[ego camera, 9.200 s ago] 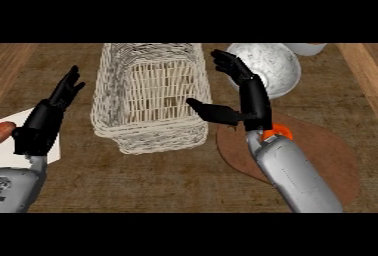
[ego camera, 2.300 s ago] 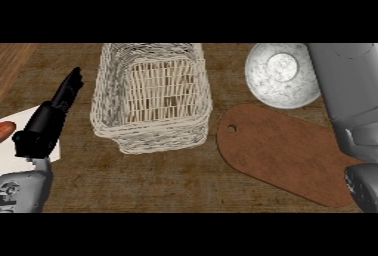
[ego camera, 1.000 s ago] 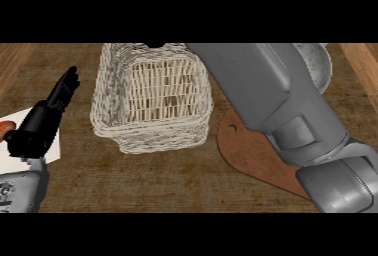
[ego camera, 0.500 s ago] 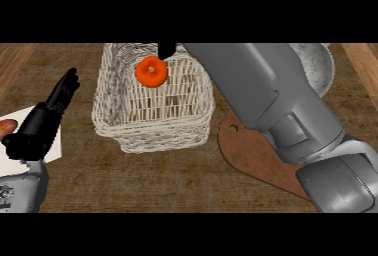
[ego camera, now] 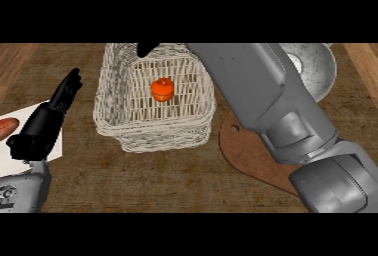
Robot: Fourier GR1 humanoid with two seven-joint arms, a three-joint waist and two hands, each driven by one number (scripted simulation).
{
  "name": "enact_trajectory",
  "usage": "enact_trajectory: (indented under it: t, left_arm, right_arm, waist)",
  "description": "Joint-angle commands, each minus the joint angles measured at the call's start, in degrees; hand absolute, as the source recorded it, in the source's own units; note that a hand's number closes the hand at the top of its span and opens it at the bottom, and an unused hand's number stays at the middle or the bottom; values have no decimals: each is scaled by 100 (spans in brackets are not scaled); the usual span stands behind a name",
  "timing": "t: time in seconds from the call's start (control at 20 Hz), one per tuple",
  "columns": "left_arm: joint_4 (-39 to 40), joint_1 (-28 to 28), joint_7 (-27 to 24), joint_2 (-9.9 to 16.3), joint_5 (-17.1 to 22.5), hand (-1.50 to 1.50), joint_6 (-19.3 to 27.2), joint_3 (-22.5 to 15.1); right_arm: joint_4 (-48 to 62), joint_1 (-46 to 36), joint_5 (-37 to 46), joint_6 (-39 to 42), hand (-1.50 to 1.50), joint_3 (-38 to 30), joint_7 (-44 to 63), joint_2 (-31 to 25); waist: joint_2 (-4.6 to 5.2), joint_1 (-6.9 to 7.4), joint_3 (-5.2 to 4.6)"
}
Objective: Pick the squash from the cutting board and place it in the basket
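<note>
The squash (ego camera: pixel 162 89) sat inside the wicker basket (ego camera: pixel 118 127), apart from any hand. Only a dark fingertip of the right hand (ego camera: pixel 147 48) showed at the basket's far rim, its forearm crossing the cutting board (ego camera: pixel 247 152), so whether its fingers were spread could not be told. The left hand (ego camera: pixel 46 122) rested at the left edge, fingers straight, holding nothing. Drawing the right arm back would best go upward first, clear of the rim.

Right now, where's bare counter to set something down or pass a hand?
Free: the strip of counter in front of the basket, between the left hand and the cutting board. Crowded: right side, where the right forearm covers the board and the plate; the squash sits in the basket.
</note>
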Motion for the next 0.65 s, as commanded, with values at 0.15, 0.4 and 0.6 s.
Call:
enact_trajectory:
  t: [0.15, 0.4, 0.6]
  left_arm:
    - [217, -103, -111, -29, -26, 0, 81, 66]
    - [36, 14, -76, 1, -14, 0, 10, 36]
    - [-61, -284, 260, 33, 48, 0, -21, 69]
  right_arm:
    - [-132, 24, -718, -1303, -150, -1117, 218, -341]
    - [-11, 360, -783, -1906, -150, -1475, 31, -992]
    - [97, 817, -941, -1969, -150, -1733, -467, -1423]
  waist:
    - [15, -57, 0]
    - [28, -11, 2]
    - [36, -20, 7]
